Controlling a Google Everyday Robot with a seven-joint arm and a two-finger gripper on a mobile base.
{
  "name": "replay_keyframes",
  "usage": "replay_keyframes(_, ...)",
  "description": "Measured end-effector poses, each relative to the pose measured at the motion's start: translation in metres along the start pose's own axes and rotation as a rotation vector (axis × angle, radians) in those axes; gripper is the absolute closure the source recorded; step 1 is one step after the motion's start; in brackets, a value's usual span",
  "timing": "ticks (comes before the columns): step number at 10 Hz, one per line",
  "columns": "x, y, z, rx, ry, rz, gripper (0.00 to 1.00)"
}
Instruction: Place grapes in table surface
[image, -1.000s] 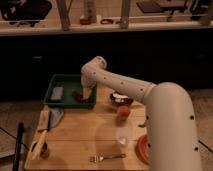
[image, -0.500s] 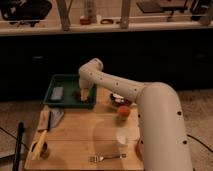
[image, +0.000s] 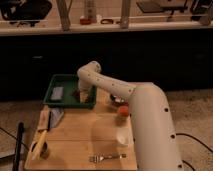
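My gripper (image: 83, 93) hangs down from the white arm (image: 107, 86) inside the green tray (image: 64, 79), near its right half. A small dark red-brown lump right beside the gripper looks like the grapes (image: 75, 94); I cannot tell whether the gripper touches or holds them. The table surface (image: 82, 135) is a light tan wooden top of wide planks in front of the tray.
A grey block (image: 58, 92) lies in the tray's left half. On the table are a grey-blue cloth (image: 56, 116), a yellow item (image: 40, 142) at the front left, a fork (image: 105, 158), a white cup (image: 121, 136), an orange-red fruit (image: 122, 111) and a dark bowl (image: 116, 99).
The arm has moved down, so the gripper is now lower over the tray's right half.
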Motion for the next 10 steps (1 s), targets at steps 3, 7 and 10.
replay_keyframes(3,0.008,0.0,0.012,-0.036,0.001,0.029,0.2)
replay_keyframes(7,0.019,0.004,0.027,-0.079,-0.002,0.058,0.33)
replay_keyframes(10,0.019,0.006,0.033,-0.095,-0.009,0.062,0.63)
